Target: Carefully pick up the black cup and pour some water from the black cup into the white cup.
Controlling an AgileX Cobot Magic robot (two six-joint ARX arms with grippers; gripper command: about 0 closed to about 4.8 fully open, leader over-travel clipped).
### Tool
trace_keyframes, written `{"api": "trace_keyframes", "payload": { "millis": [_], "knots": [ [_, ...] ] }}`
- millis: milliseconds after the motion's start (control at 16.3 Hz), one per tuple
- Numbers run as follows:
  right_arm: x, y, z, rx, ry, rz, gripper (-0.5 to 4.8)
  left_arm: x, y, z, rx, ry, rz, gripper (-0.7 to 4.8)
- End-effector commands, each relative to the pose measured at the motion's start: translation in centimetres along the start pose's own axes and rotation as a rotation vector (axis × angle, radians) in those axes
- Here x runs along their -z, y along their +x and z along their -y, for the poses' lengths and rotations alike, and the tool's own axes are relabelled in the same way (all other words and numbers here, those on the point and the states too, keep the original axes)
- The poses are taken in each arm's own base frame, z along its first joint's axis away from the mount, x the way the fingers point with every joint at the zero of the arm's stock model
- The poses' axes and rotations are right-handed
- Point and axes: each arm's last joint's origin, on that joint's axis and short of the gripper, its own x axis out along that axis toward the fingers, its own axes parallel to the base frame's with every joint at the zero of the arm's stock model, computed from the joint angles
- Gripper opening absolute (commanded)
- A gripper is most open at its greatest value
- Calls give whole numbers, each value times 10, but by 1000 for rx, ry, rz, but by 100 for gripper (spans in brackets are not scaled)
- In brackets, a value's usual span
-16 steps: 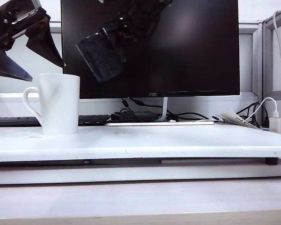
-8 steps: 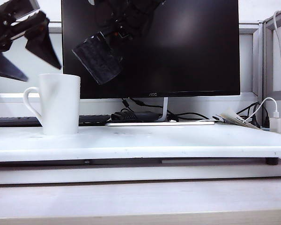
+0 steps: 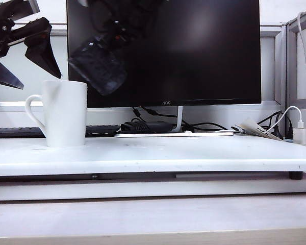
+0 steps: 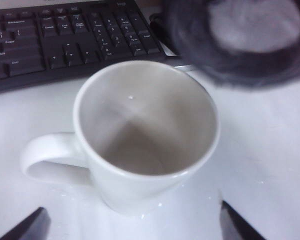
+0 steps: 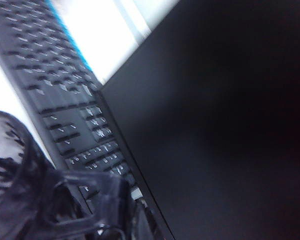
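Observation:
The white cup point(image 3: 65, 112) stands upright at the left of the white board, its handle pointing left. From above in the left wrist view, the white cup point(image 4: 145, 135) shows a pale inside. The black cup point(image 3: 97, 64) hangs tilted in the air, just above and to the right of the white cup's rim, with its mouth leaning that way. My right gripper point(image 3: 120, 30) is shut on it from the side. The black cup point(image 5: 40, 190) looks bumpy and translucent. The black cup point(image 4: 245, 40) is blurred. My left gripper point(image 3: 20, 48) hovers open, above and left of the white cup.
A large dark monitor point(image 3: 194, 51) stands right behind the cups. A black keyboard point(image 4: 50, 40) lies behind the white cup. Cables point(image 3: 148, 125) and a white charger point(image 3: 300, 133) sit at the back of the white board point(image 3: 194, 155).
The black cup has swung left and lower toward the white cup's rim and tipped further over. The left gripper has turned slightly and stays open.

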Motion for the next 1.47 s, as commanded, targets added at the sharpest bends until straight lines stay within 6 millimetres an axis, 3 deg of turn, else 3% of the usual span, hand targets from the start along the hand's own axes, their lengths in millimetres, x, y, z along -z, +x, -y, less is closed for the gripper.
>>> {"api": "trace_keyframes", "payload": {
  "millis": [61,1471],
  "knots": [
    [-14,-6,4,91,-62,21,-6,-2,-1,0,4,2,8,479],
    [-25,-9,9,217,-373,46,-6,4,-1,0,-3,-7,-58,479]
  ]
}}
